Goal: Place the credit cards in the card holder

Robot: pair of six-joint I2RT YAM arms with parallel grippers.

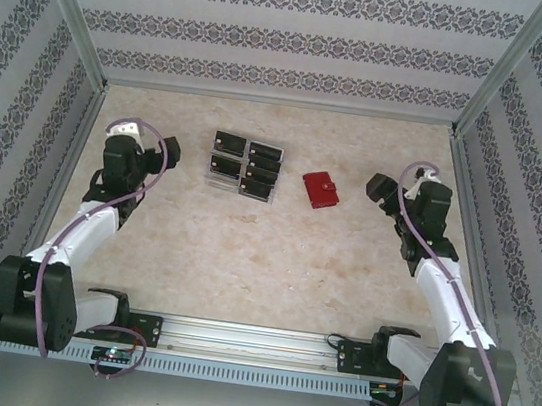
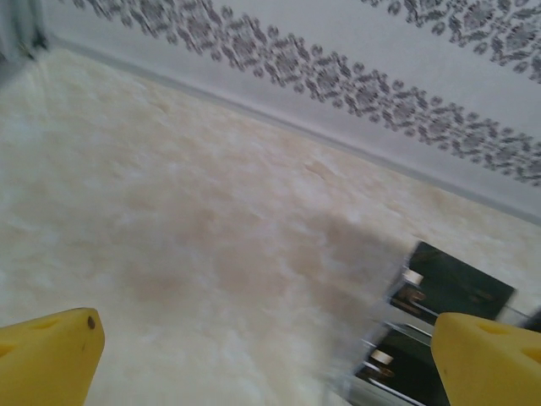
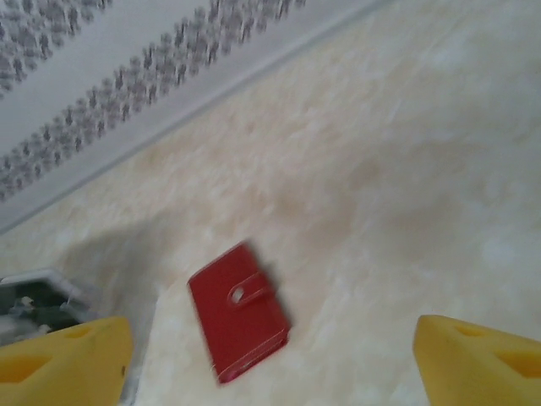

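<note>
Several black credit cards [image 1: 244, 166] lie in two columns in a clear plastic tray [image 1: 206, 176] at the middle back of the table. The card holder [image 1: 320, 190], a shut red wallet with a snap tab, lies flat just right of the tray. My left gripper [image 1: 146, 145] hovers left of the tray and stands open; in the left wrist view [image 2: 270, 372] its yellow fingertips [image 2: 46, 355] are far apart, and the cards [image 2: 461, 283] are at the right. My right gripper [image 1: 380, 190] is right of the wallet and open [image 3: 270, 364], with the card holder [image 3: 241, 309] on the table ahead between the fingers.
Patterned walls [image 1: 275, 32] close the table on the back and both sides. The marbled tabletop [image 1: 263, 262] is bare between the arms and the objects. The tray's corner [image 3: 34, 292] shows at the left in the right wrist view.
</note>
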